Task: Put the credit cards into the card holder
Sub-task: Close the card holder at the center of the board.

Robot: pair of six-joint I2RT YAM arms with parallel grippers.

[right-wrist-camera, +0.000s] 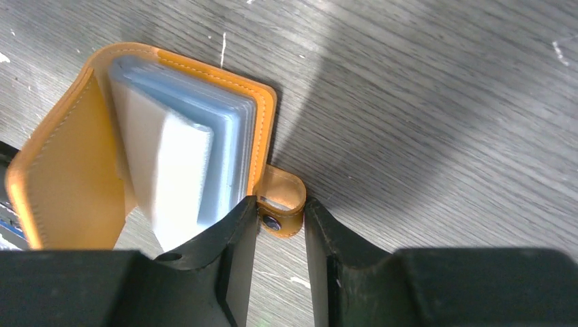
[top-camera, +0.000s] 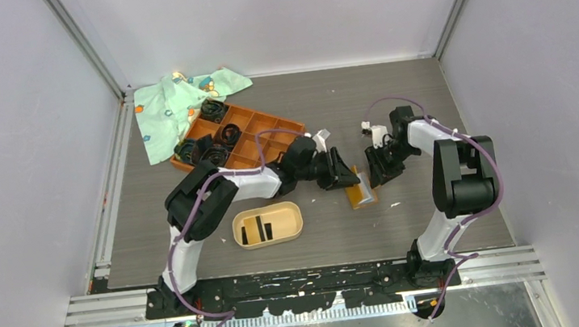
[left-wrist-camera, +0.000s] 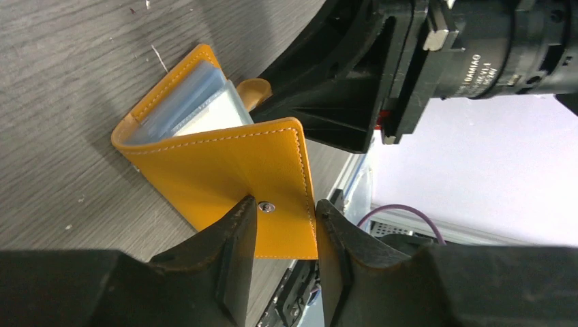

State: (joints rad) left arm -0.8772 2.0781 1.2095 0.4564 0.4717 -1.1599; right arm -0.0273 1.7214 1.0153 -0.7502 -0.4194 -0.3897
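The beige oval card holder (top-camera: 238,227) lies at the front of the table with dark credit cards (top-camera: 266,229) standing in it. To its right the orange wallet (top-camera: 359,195) lies open between both grippers. My left gripper (top-camera: 346,178) (left-wrist-camera: 285,208) is open, and the wallet's raised flap (left-wrist-camera: 225,170) with its snap stud shows in the gap, its edge against the right finger. My right gripper (top-camera: 377,174) (right-wrist-camera: 279,203) is part open around the wallet's snap tab (right-wrist-camera: 286,191). Blue-grey sleeves (right-wrist-camera: 225,136) and a white one fan out of the wallet.
An orange grid tray (top-camera: 276,126) with black coiled bands (top-camera: 212,111) stands at the back left, partly on a green patterned cloth (top-camera: 174,102). The right arm's gripper body (left-wrist-camera: 382,68) looms just beyond the wallet in the left wrist view. Grey walls enclose the table.
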